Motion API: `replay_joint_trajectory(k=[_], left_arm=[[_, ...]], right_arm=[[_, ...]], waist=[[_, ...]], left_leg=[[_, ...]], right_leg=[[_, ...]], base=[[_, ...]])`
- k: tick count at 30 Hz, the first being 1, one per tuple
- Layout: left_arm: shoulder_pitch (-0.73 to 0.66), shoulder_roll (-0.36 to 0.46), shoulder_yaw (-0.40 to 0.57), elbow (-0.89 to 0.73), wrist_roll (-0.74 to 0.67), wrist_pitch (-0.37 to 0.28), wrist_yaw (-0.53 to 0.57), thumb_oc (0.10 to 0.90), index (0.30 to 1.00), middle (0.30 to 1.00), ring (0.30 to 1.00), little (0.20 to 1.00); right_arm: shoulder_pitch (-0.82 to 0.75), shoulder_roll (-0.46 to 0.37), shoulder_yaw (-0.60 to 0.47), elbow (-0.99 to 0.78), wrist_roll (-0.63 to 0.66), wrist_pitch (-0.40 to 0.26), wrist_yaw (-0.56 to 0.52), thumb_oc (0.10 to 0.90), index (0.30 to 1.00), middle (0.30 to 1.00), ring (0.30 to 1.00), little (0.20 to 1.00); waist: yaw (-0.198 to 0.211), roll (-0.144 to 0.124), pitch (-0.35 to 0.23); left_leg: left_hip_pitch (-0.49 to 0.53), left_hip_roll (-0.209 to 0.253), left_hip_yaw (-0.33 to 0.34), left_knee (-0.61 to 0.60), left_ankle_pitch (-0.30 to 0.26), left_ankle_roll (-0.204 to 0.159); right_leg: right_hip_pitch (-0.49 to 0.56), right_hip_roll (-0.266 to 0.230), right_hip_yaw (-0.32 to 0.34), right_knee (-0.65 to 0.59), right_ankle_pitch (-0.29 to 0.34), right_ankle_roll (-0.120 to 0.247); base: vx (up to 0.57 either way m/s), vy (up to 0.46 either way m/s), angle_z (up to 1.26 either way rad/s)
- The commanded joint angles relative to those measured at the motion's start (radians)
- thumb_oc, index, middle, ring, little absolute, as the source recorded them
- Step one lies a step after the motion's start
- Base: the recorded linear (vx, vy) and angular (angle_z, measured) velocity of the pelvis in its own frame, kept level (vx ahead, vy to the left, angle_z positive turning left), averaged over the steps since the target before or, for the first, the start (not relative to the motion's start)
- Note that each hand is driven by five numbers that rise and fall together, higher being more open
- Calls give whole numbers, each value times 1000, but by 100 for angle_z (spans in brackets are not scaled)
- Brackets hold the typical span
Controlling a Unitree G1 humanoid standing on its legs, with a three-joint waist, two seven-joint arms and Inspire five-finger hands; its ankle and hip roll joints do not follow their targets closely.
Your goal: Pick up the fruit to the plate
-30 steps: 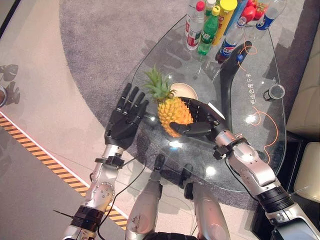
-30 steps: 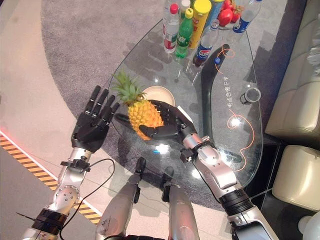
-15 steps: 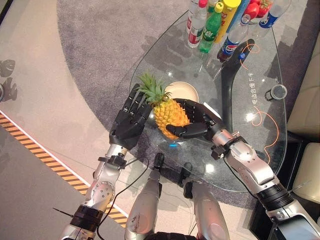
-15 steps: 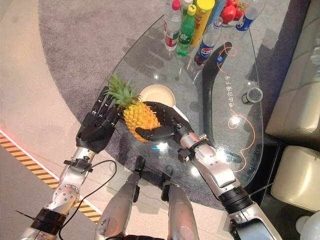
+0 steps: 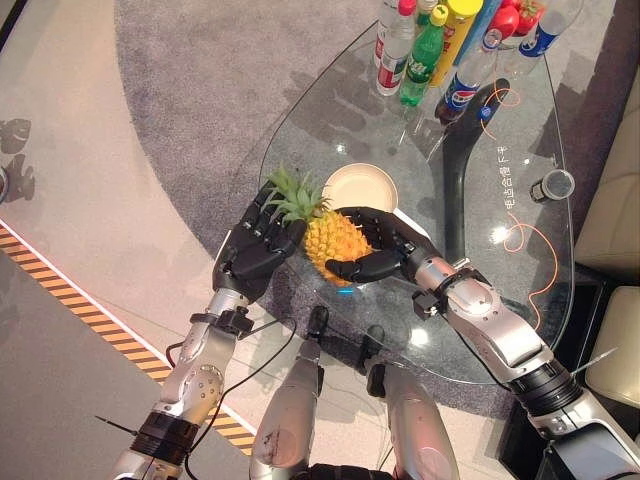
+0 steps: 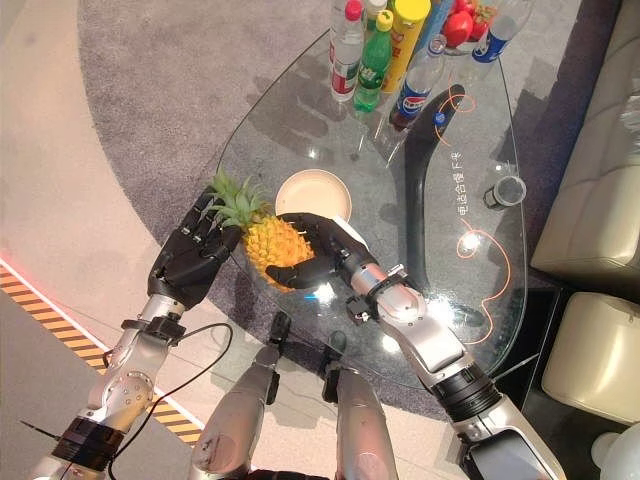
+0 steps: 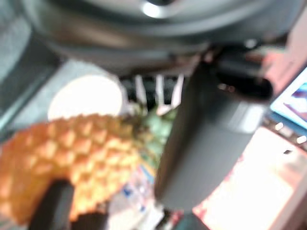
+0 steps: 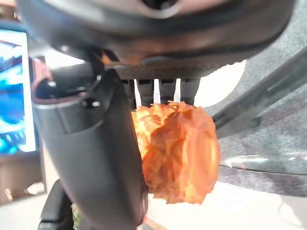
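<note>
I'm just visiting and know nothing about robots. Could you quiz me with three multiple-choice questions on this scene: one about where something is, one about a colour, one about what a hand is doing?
1. Where is the pineapple?
A. on the plate
B. between the two robot hands
C. among the bottles

2. What colour is the plate?
A. cream
B. blue
C. black

3. What is the right robot hand doing?
A. hanging open
B. curled round the pineapple
C. holding a bottle

Answers:
1 B: the left robot hand and the right one flank it.
2 A: it looks pale cream on the glass table.
3 B: its fingers wrap the fruit.
</note>
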Motion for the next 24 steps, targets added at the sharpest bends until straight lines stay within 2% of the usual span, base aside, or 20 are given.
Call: replay_joint_trajectory(k=[1, 10, 14, 19, 24], left_arm=[[-90, -15, 9, -252, 78, -99, 3, 800, 900, 900, 900, 900], [-79, -17, -8, -249, 55, -66, -5, 800, 900, 900, 900, 900], [-78, -32, -27, -233, 5, -47, -25, 800, 900, 900, 900, 900], [-79, -56, -55, -217, -98, -9, -56, 800, 900, 900, 900, 900], [-66, -80, -89, -199, -189, 39, -74, 800, 900, 900, 900, 900]], right_arm=[[-117, 26, 191, -294, -6, -69, 273, 100, 300, 300, 300, 200], [-192, 10, 259, -338, 32, -97, 393, 100, 300, 300, 300, 200], [-231, 37, 296, -361, 80, -113, 464, 100, 300, 300, 300, 200], [-254, 78, 320, -347, 102, -120, 439, 100, 300, 300, 300, 200], [-262, 105, 313, -334, 107, -170, 412, 100, 300, 300, 300, 200]], waist=[[-6, -32, -27], [16, -35, -27], [27, -36, -27], [39, -30, -27], [40, -25, -27]], left_leg=[[9, -62, 1, 118, -109, 35], [4, -61, -7, 121, -111, 37], [0, -64, -11, 128, -112, 36], [-1, -69, -19, 136, -115, 37], [-7, -75, -20, 144, -117, 38]], right_leg=[[81, 9, 105, -139, 73, 63], [76, 10, 102, -132, 68, 63], [77, 9, 96, -131, 67, 61], [82, 3, 84, -132, 67, 59], [79, 0, 79, -131, 70, 57]], base=[[0, 0, 0], [11, -10, 5], [10, -4, 2], [0, 0, 0], [0, 0, 0]])
